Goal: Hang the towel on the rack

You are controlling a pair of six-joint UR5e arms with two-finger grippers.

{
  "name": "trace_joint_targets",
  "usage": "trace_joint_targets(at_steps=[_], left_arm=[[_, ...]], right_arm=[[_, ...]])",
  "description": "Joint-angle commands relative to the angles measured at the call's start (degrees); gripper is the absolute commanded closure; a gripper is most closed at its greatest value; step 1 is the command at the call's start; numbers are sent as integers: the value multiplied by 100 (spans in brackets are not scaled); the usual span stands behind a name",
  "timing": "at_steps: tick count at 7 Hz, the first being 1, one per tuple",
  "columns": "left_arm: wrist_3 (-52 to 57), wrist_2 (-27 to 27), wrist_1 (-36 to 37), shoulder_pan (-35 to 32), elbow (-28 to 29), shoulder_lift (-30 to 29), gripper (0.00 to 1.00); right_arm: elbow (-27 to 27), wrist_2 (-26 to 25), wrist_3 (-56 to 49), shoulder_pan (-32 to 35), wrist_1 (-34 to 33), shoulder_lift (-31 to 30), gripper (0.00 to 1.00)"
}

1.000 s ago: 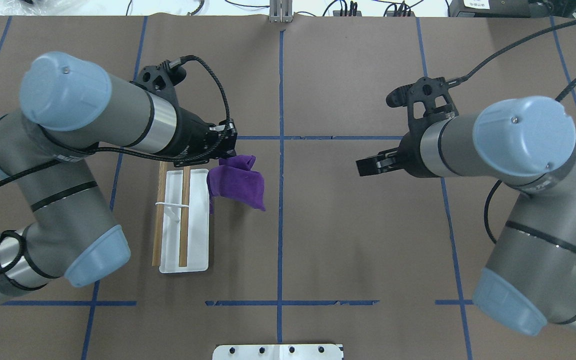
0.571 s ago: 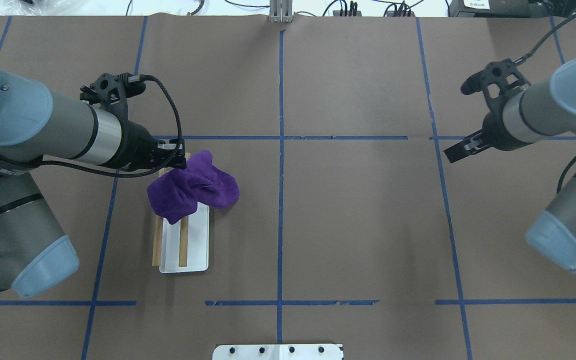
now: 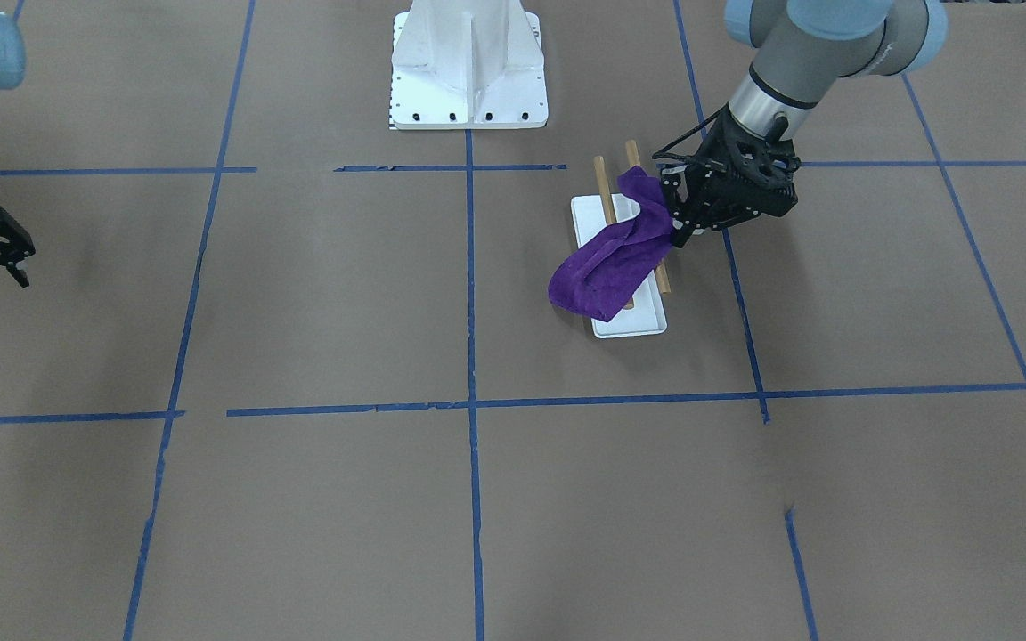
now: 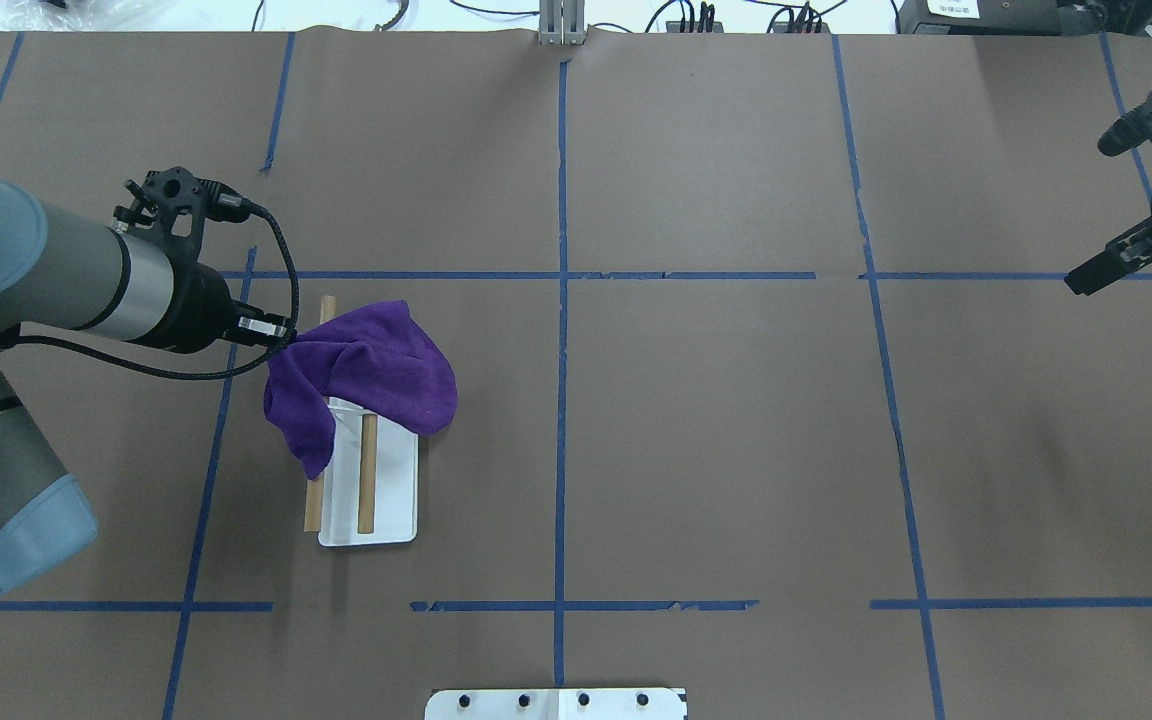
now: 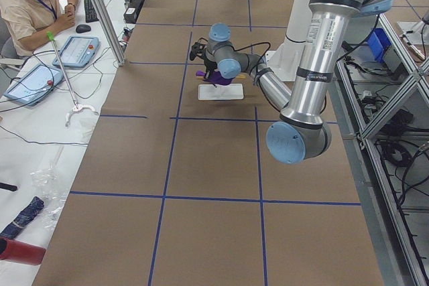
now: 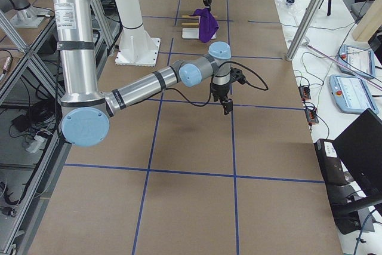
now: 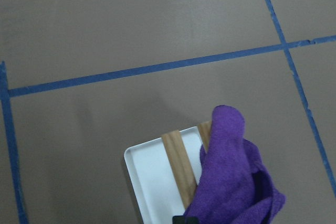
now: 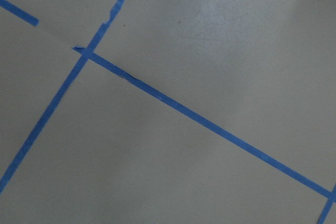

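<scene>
The purple towel point(image 4: 376, 365) lies bunched over the far half of the rack, across both wooden rods point(image 4: 367, 470), and one end hangs off the rack's left side. The rack's white tray point(image 4: 391, 500) sits left of the table's middle. My left gripper point(image 4: 281, 335) is shut on the towel's left edge, just above and left of the rack. In the front view the towel point(image 3: 606, 267) drapes from that gripper point(image 3: 678, 233) over the tray point(image 3: 633, 322). The left wrist view shows the towel point(image 7: 231, 182), a rod point(image 7: 178, 166) and the tray point(image 7: 149, 177). My right gripper point(image 4: 1086, 280) is far right, open and empty.
The large white ribbed pedestal point(image 3: 468, 62) stands at the robot's base, and its plate point(image 4: 556, 703) shows in the overhead view. Blue tape lines cross the brown table cover. A seated operator point(image 5: 37, 5) is beside the table's far side.
My left gripper has pulled the towel leftward across the rods, from the rack's right side to draped over it. My right arm has drawn back to the far right edge.
</scene>
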Motion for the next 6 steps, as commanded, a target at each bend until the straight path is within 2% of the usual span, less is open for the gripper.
trace_joint_targets(at_steps=[1,2,3,5,6], left_arm=[[407,-7,-9,-165,94,22,100],[417,-7,-9,-165,112,21,100],[417,-7,9,-157,112,-22,1],[425,-50,61,-252,94,-57,0],[513,-399,70,-445,94,-49,0]], right_arm=[[-258,253,-201,281,13,-13,0],[-267,253,-184,298,13,-13,0],[-267,235,-202,307,13,-91,0],[-416,183,-324,517,22,-504,0],[-434,235,-368,771,22,-705,0]])
